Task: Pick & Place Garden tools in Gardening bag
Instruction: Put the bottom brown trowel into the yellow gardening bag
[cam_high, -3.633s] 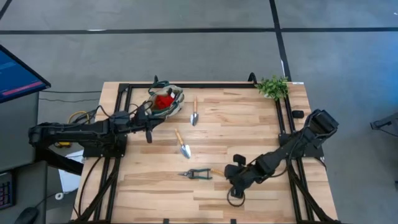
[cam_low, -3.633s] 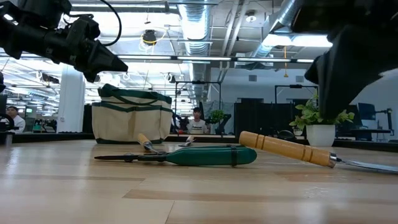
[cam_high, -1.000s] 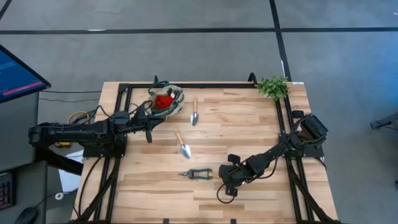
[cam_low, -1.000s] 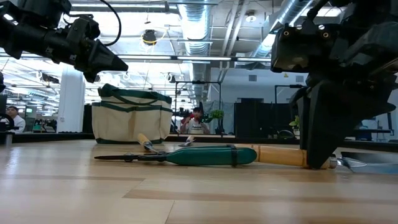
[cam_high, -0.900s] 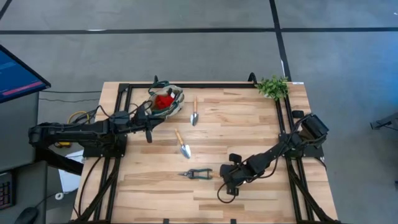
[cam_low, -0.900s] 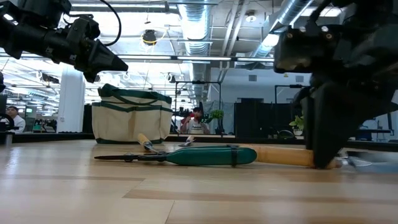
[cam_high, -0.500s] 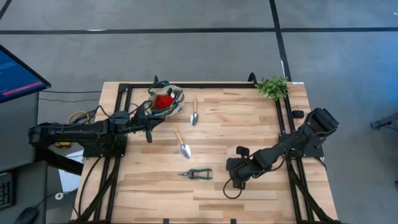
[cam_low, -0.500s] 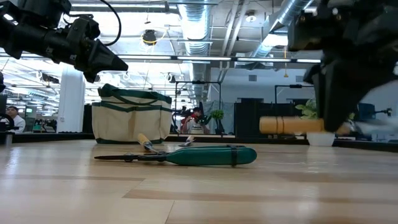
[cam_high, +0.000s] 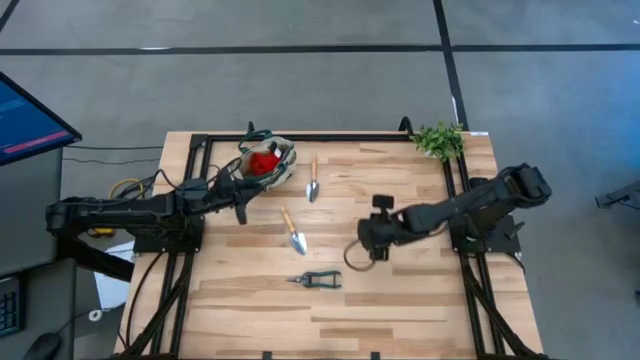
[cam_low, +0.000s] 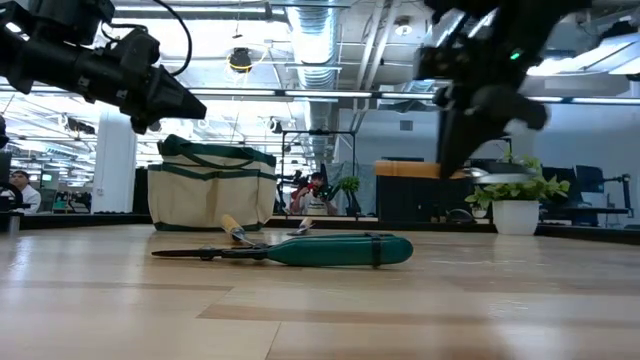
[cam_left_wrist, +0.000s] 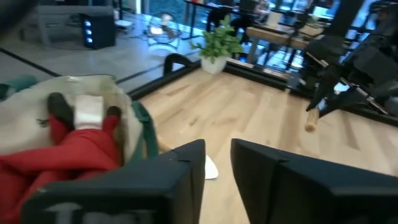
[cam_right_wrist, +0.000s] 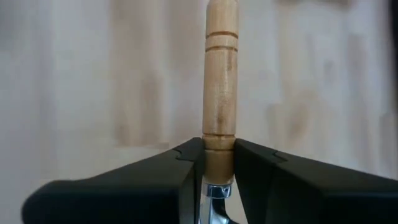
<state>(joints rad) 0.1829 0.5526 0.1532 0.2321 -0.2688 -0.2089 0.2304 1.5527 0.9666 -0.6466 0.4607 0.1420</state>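
The beige, green-trimmed gardening bag (cam_high: 270, 160) stands at the far left with a red glove (cam_high: 262, 163) in it; it also shows in the low view (cam_low: 212, 190). My left gripper (cam_high: 240, 207) hovers beside the bag, narrowly open and empty. My right gripper (cam_high: 372, 238) is over the table's middle, shut on a wooden-handled trowel (cam_low: 440, 171). Two more trowels (cam_high: 313, 178) (cam_high: 294, 231) and the green-handled pruning shears (cam_high: 315, 280) lie flat on the table. My right gripper pinches the trowel's wooden handle (cam_right_wrist: 218, 149) between its two fingers, at the end next to the metal neck. The fingers come from above, pointing down, and lie across the handle. The trowel hangs level, clear of the table, with its free handle end (cam_low: 390, 169) toward the table's left.
A small potted plant (cam_high: 440, 138) stands at the far right corner. A black frame rail (cam_high: 330, 138) runs round the table top. A cable loop (cam_high: 352, 255) hangs below my right wrist. Bare wood lies between the shears and the near edge.
My right gripper, shut on the trowel, has risen from the near right of the table and gone toward the far edge and a little left. The trowel, which lay on the wood, is now lifted clear and level.
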